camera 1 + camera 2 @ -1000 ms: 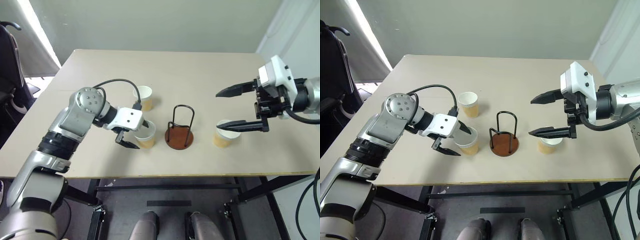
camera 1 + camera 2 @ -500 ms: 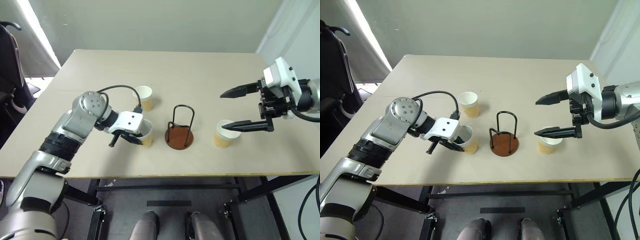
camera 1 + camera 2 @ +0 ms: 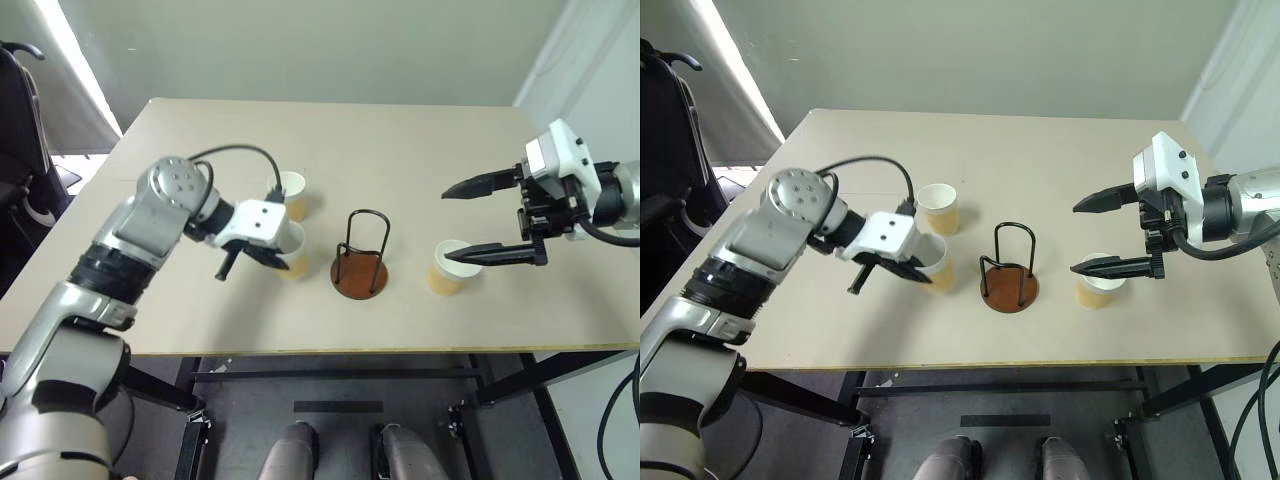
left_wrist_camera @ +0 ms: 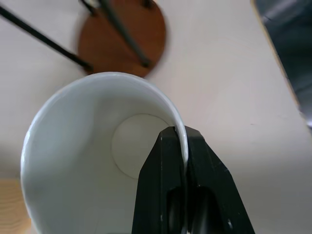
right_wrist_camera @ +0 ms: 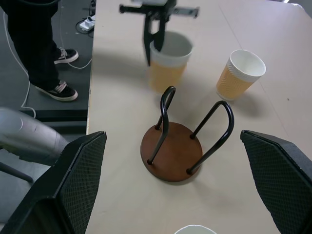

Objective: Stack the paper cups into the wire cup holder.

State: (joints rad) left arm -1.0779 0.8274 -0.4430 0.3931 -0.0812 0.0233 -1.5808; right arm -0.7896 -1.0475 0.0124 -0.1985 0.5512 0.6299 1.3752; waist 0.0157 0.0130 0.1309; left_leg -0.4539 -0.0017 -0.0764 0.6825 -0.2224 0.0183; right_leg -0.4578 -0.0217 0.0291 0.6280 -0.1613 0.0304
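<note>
Between the left tool's [image 4: 184, 151] closed fingers sits a paper cup's [image 4: 87, 146] rim.

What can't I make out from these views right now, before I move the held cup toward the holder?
- Held paper cup: in the head views the left gripper, shut on its rim, covers part of its wall.
- Paper cup by the right gripper: in the right wrist view the bottom edge cuts off all but its rim.
- Person beside the table: cut off above the legs.
- Wire cup holder: loops cropped in the left wrist view.
</note>
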